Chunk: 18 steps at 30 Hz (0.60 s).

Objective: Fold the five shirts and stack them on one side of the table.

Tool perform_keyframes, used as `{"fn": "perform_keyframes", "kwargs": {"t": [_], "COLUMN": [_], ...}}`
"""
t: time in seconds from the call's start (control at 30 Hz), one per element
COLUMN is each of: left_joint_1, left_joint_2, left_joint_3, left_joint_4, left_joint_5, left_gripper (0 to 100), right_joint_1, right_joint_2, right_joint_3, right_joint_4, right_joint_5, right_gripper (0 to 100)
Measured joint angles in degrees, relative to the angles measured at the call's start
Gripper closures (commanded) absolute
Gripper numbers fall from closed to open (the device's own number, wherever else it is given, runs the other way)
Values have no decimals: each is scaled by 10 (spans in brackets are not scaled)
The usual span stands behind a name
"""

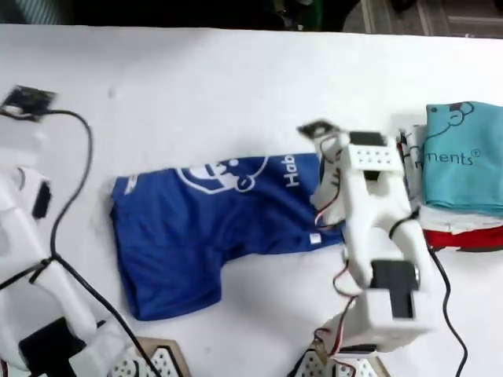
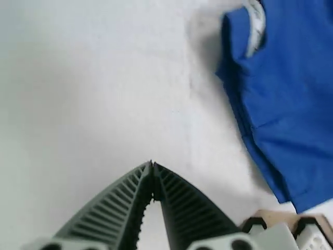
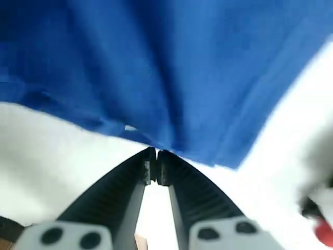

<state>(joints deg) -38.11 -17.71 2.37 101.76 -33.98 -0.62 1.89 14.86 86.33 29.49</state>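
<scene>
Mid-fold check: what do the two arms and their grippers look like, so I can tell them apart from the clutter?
The left arm and right arm are white, blocky plastic with black motors. Thin red, white and black wires loop along the right arm; a black cable runs by the left. The left gripper and right gripper have dark grey, ribbed, tapering fingers.

One blue shirt [image 1: 196, 228] is lying folded in half on the single desk [image 1: 196, 94]. Four more are sitting stacked: teal shirt [image 1: 464, 157], white shirt [image 1: 452, 220], red shirt [image 1: 471, 237], black shirt. Two arms are standing by: left arm [image 1: 31, 298], right arm [image 1: 377, 236].
</scene>
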Motion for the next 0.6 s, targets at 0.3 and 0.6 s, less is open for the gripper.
{"fn": "perform_keyframes", "kwargs": {"t": [0.3, 0.6], "left_joint_1": [-76, -163], "left_joint_2": [0, 0], "left_joint_3": [-78, -78], "left_joint_4": [1, 1], "left_joint_5": [57, 72], "left_gripper": [977, 977], "right_joint_1": [-149, -325], "right_joint_2": [-85, 33], "right_joint_3": [-40, 55], "right_joint_4": [28, -160], "right_joint_5": [0, -55], "right_gripper": [981, 981]}}
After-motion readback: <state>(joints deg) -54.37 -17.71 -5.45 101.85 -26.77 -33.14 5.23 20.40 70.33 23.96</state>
